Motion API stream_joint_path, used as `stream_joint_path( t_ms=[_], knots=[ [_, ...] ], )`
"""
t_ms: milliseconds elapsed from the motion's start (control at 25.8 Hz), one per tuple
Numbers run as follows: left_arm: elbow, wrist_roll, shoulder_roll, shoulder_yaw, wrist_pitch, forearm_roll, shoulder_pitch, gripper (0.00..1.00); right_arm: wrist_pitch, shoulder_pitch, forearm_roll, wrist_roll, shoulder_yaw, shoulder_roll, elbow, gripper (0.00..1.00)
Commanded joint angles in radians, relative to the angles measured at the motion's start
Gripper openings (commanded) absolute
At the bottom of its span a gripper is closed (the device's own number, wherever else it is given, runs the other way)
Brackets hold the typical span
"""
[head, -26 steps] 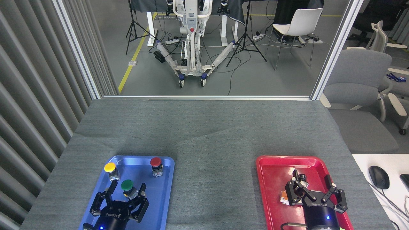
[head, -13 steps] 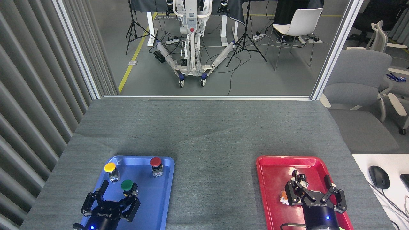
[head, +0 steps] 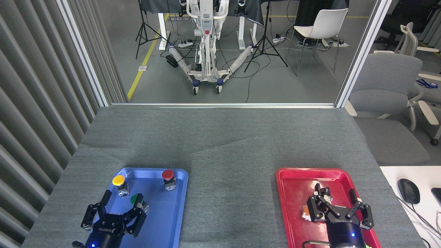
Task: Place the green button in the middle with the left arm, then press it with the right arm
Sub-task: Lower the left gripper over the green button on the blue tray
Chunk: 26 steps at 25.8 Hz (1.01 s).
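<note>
The green button (head: 136, 199) sits in the blue tray (head: 172, 220), around its middle, slightly to the left, with the right finger of the left gripper (head: 120, 206) overlapping it in the view (I cannot tell whether it touches the button or is clear of it). That gripper's jaws are spread wide and grip nothing. The same tray holds a yellow button (head: 119, 180) at the far left and a red button (head: 168, 175) at the far right. The middle (head: 231, 193) of the grey tabletop lies bare between the trays. Over the red tray (head: 296, 186), the right gripper (head: 339, 198) hangs wide open above some small scraps
</note>
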Motion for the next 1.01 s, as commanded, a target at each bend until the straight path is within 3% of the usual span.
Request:
stream_joint_path(
  t_ms=[0,581,775,968],
  knots=[
    [-0.001,0.0,0.007,0.001,-0.008,0.001,-0.002,1.0,0.0,-0.001,0.0,0.004,-0.002,-0.002,0.0,1.0],
    [0.028,-0.098,0.113,0.0,-0.117,-0.012,-0.002,1.0,0.0,-0.001,0.0,0.004,0.0,-0.002,0.0,1.0],
    [0.074,-0.098,0.119,0.0,-0.132,-0.014,-0.007,1.0,0.0,0.0,0.0,0.004,0.0,0.0,0.0,1.0],
    [0.179,-0.098,0.144,-0.008,-0.25,-0.015,-0.042,1.0,0.0,0.0,0.002,0.004,0.002,-0.002,0.0,1.0]
  ],
)
